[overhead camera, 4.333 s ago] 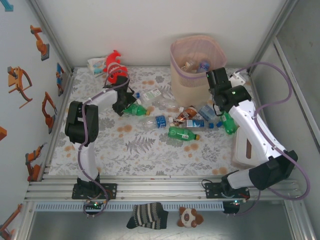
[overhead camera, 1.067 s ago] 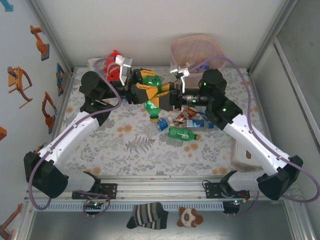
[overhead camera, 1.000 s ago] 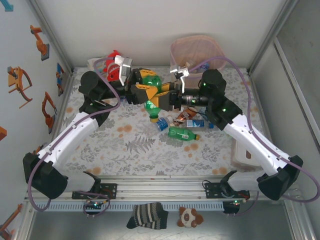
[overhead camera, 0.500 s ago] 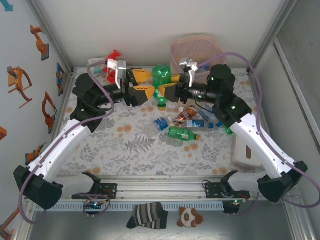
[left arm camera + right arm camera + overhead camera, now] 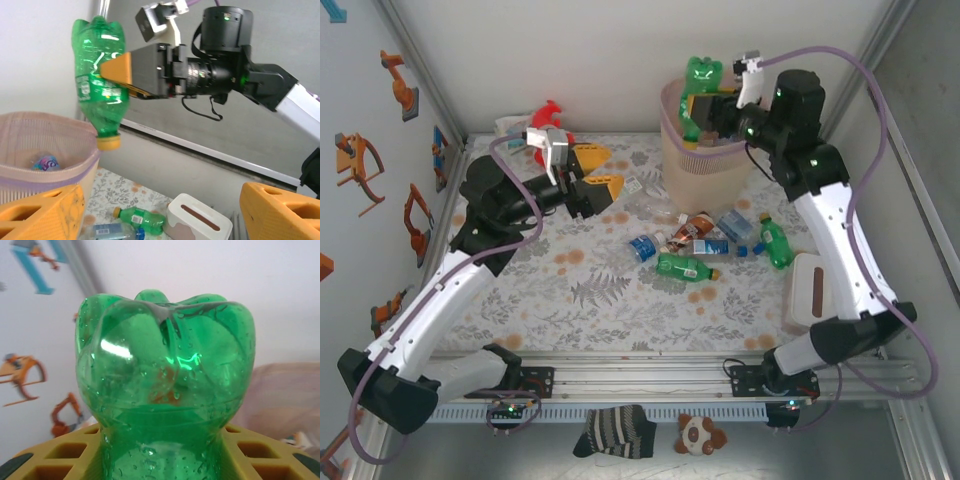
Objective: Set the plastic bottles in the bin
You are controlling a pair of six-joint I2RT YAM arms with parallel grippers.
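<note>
The right pincer point(image 5: 162, 460) grips a green bottle point(image 5: 699, 75) cap-down over the bin point(image 5: 705, 170). The left pincer point(image 5: 604, 168) stands wide, seemingly empty, above the table point(image 5: 600, 300); other bottles point(image 5: 685, 266) lie beside the bin.

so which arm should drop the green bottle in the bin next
Right: the right gripper holds the green bottle cap-down over the bin's rim. The left gripper is open, empty, away from it.
</note>
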